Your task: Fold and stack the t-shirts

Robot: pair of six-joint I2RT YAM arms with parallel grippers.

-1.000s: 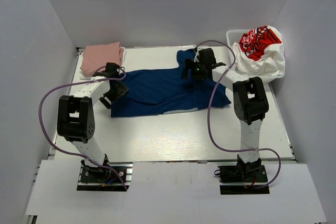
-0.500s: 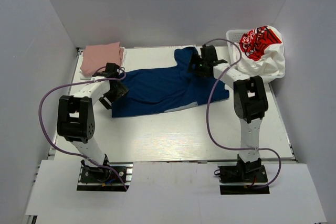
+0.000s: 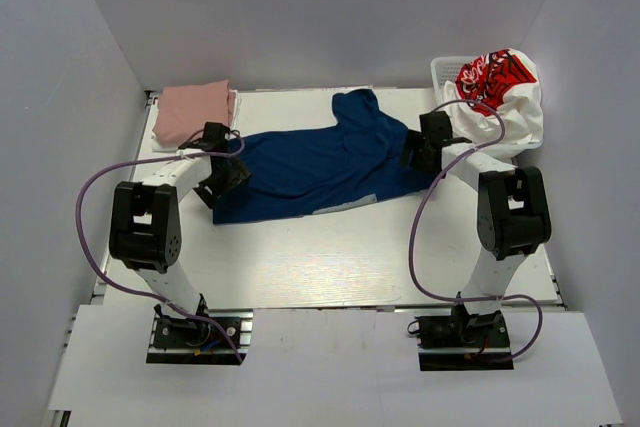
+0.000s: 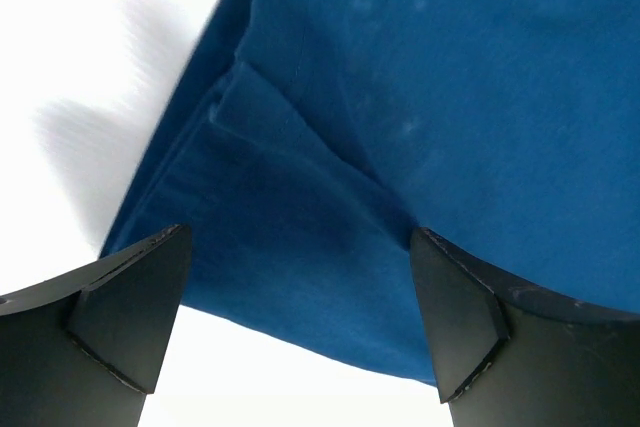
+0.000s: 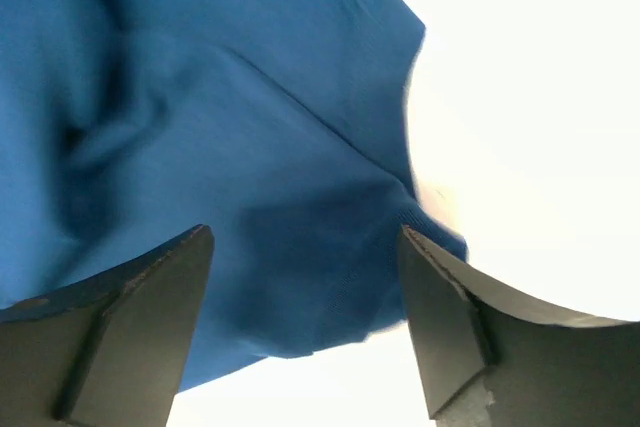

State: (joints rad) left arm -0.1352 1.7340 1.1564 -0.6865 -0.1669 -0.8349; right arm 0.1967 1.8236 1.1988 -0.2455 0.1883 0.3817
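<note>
Well, the navy t-shirt [image 3: 320, 162]: spread out unfolded across the middle of the white table [image 3: 330, 257], somewhat rumpled. One sleeve points toward the far edge, and a pale sliver shows along the near hem.
Left gripper [image 3: 222, 182]: low over the shirt's left end. From the left wrist camera the gripper [image 4: 300, 237] has its two dark fingers [image 4: 130, 312] spread wide. Blue cloth [image 4: 420, 97] with a creased fold lies under the gap and nothing is clasped.
Right gripper [image 3: 415, 147]: over the shirt's right edge, near the basket side. In the right wrist view the gripper [image 5: 305, 232] is likewise wide apart. The wrinkled blue fabric [image 5: 200, 97] and its edge against the bare table lie below it, and it holds nothing.
Contact with the cloth: I cannot tell whether either set of fingertips is pressing the fabric or just above it.
Pink t-shirt [image 3: 195, 107]: folded into a neat rectangle at the far-left corner. It rests on something white whose edge peeks out beneath, well apart from the navy one's body but near its left end.
White t-shirt with red graphic [image 3: 500, 92]: bunched up and heaped in the white lattice basket [image 3: 445, 69] at the far-right corner, spilling over its near rim.
Purple cables [image 3: 85, 207]: loop out from each arm, one on either side.
</note>
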